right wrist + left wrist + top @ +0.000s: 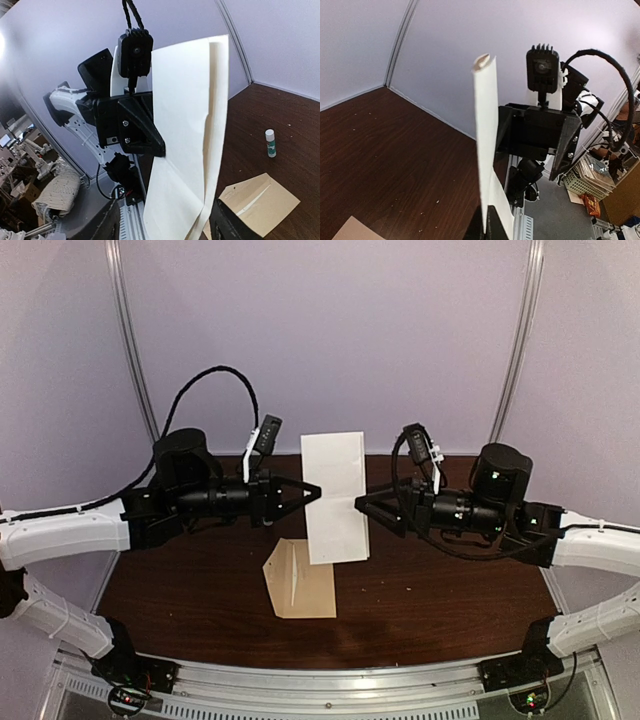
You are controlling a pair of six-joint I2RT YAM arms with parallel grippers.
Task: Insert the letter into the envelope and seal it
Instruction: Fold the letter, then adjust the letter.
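The letter [335, 495], a folded pale cream sheet, hangs upright above the brown table between the two arms. My left gripper [315, 490] is shut on its left edge; in the left wrist view the sheet [486, 140] rises edge-on from the pinched fingertips [492, 225]. My right gripper [362, 505] stands open at the sheet's right edge. In the right wrist view its two fingers are spread on either side of the letter [190, 125] without clamping it. The tan envelope [300, 580] lies flat on the table below, and also shows in the right wrist view [257, 205].
A small white glue stick [270, 142] with a green label stands on the table beyond the envelope. A metal rail [330, 680] runs along the near table edge. Off the table, a wire basket [592, 177] holds clutter.
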